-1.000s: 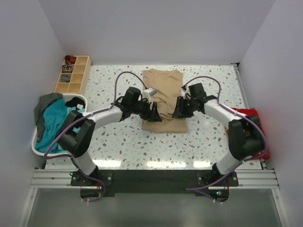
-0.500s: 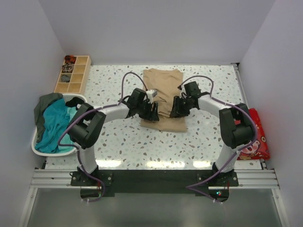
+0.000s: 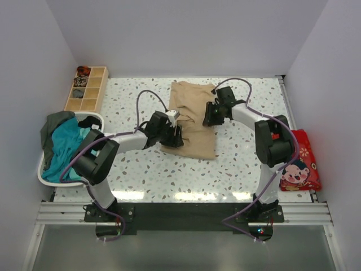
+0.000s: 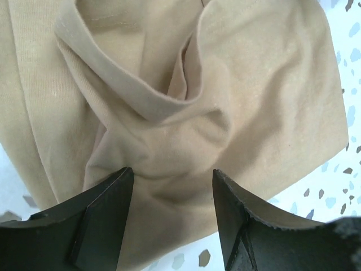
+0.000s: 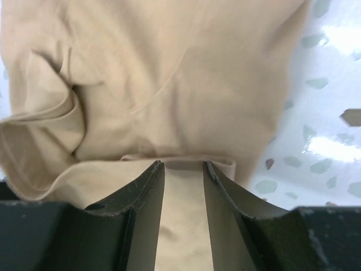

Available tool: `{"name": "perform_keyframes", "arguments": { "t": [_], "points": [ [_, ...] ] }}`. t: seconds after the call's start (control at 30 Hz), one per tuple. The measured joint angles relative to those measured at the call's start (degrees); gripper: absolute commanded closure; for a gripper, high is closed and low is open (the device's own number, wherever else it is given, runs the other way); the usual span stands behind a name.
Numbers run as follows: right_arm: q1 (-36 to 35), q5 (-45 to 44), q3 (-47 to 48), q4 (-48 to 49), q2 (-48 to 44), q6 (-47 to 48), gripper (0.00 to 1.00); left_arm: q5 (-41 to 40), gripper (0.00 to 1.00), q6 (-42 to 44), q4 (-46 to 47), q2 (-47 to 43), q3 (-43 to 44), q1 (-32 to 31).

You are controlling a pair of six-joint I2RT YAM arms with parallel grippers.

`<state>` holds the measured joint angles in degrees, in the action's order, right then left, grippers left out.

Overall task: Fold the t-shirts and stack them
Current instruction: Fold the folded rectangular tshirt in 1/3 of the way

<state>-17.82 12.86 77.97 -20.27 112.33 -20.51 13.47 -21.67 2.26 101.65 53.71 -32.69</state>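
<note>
1. A sandy-beige t-shirt [image 3: 197,138] lies rumpled and skewed at mid-table between the two arms.
2. The left gripper [image 4: 172,172] stands wide over a bunched ridge of cloth at the shirt's near-left edge and grips nothing. The right gripper [image 5: 183,164] is narrow at the far-right side with a strip of cloth in its gap; whether it actually pinches cannot be told.
3. Likely trouble: if only one side is held, any pull could drag the shirt further aslant and spoil the fold.
4. A second risk is that the left jaws, closing on that ridge, may catch several layers at once and lift a wad, not an edge.
5. The speckled white table [image 3: 169,175] looks glossy, so cloth probably slides rather than stays put.
6. Pale walls enclose the cell. A white basket [image 3: 40,175] at the left edge holds a teal shirt [image 3: 62,144] and a grey-green shirt [image 3: 53,124]. A wooden organiser [image 3: 87,89] sits at far left and a red cartoon pouch [image 3: 298,164] at right.
</note>
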Motion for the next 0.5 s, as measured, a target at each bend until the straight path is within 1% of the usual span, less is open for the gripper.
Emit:
{"name": "perform_keyframes", "arguments": {
  "t": [0.1, 0.3, 0.4, 0.5],
  "points": [
    [0.68, -1.49, 1.36, 0.28, 1.57, 0.00, 0.63, 0.24, 0.37, -1.95, 2.56, -3.41, -5.11, 0.04],
    [1.36, -3.41, 0.74, 1.16, 1.51, 0.04, 0.58, 0.70, 0.37, -6.80, 4.07, -10.23, -12.76, -1.22],
    [1.36, -3.30, -1.77, 1.36, -1.57, 0.24, 0.56, 0.37, 0.35, -9.35, 1.97, -14.08, -15.08, -4.11],
    [1.36, -1.38, -3.98, 0.92, -7.15, 0.48, 0.55, -0.44, 0.33, -10.80, -0.57, -17.38, -14.88, -6.71]
  ]
}}
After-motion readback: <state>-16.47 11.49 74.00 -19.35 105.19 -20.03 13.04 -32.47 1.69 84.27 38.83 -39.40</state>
